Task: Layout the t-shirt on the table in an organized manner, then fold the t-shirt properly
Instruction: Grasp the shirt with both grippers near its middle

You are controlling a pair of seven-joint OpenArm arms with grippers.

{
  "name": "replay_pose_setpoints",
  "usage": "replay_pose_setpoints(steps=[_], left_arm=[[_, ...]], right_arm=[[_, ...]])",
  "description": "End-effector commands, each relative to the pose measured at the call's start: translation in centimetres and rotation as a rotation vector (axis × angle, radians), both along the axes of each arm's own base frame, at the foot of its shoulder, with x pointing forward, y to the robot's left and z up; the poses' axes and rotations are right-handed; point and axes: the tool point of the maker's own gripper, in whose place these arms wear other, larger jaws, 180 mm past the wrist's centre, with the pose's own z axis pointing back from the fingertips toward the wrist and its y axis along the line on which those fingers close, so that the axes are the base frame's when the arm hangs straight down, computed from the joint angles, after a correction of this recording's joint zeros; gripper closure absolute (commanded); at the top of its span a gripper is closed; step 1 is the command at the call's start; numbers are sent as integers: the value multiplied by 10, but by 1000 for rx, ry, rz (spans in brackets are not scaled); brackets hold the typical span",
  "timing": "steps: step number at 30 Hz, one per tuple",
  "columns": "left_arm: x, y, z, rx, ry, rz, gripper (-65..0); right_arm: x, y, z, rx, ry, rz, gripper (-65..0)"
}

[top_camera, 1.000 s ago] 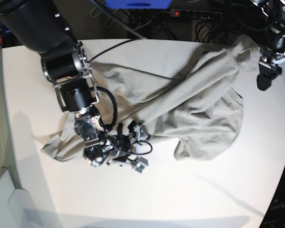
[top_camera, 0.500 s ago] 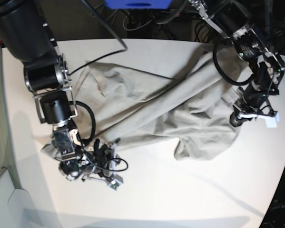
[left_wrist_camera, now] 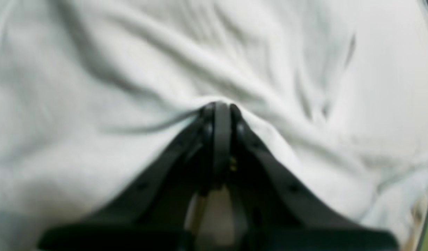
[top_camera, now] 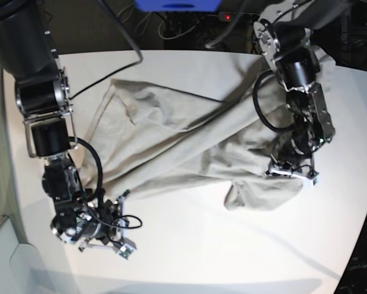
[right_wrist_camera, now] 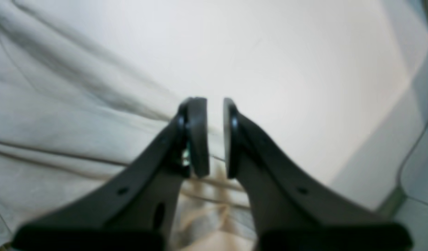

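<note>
- Sprawling across the middle of the smooth white table point(top_camera: 189, 257), the wrinkled grey-beige cotton t-shirt point(top_camera: 195, 131) runs from its far right corner toward the near left edge.
- The left gripper point(left_wrist_camera: 218, 106) pinches a raised fold of that fabric — jaws fully closed on it.
- The right gripper point(right_wrist_camera: 215, 104), near the left edge, has its jaws narrowly parted; shirt fabric shows behind the gap — whether gripped, I cannot tell.

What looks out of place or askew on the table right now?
The t-shirt lies crumpled diagonally across the table, not spread flat; one part is bunched in folds. The left gripper is shut, pinching a ridge of the fabric.
</note>
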Motion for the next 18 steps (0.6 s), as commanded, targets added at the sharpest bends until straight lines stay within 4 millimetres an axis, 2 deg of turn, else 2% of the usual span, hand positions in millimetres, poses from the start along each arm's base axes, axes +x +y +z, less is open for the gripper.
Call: replay_pose_setpoints(steps=[1, 5, 7, 9, 13, 18], left_arm=[[4, 22, 2, 45, 7, 32, 0], [35, 41, 12, 54, -42, 78, 0], [54, 40, 19, 69, -72, 70, 0], [73, 34, 26, 100, -113, 52, -1], [111, 17, 55, 147, -209, 15, -1], [142, 6, 95, 161, -285, -13, -1]], right_arm=[[13, -9, 28, -19, -68, -14, -66], [-1, -20, 33, -86, -83, -18, -66], [-14, -18, 29, -101, -85, -7, -66], [-32, -23, 17, -130, -71, -1, -66], [-74, -21, -10, -157, -28, 25, -66], [-125, -12, -49, -146, 58, 57, -66]])
